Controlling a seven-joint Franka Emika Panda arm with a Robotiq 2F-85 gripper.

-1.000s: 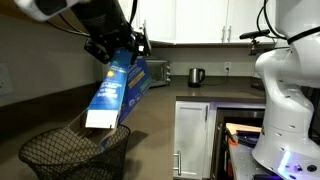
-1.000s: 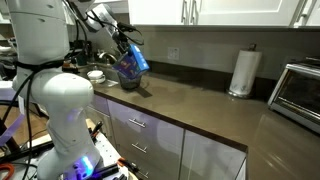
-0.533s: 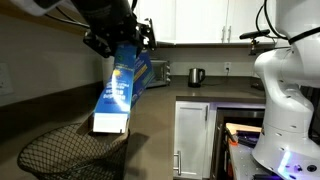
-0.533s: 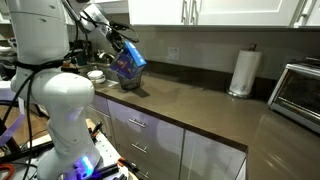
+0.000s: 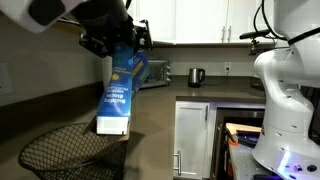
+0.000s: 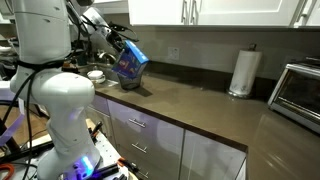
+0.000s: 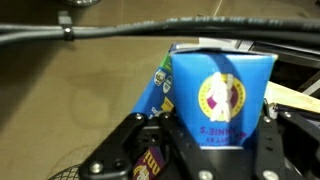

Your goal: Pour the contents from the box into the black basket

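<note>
The gripper (image 5: 124, 48) pinches the top end of the box (image 5: 116, 92), which hangs steeply tilted above the black basket (image 5: 60, 155), itself cut off at the frame's bottom; the box's contents are hidden and its blue-and-yellow print is partly readable.

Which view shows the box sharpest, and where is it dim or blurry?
Wrist view: box close, bright, sharp; cable along the top soft. In an exterior view, the basket sits in dim light, its mesh hard to resolve.
</note>
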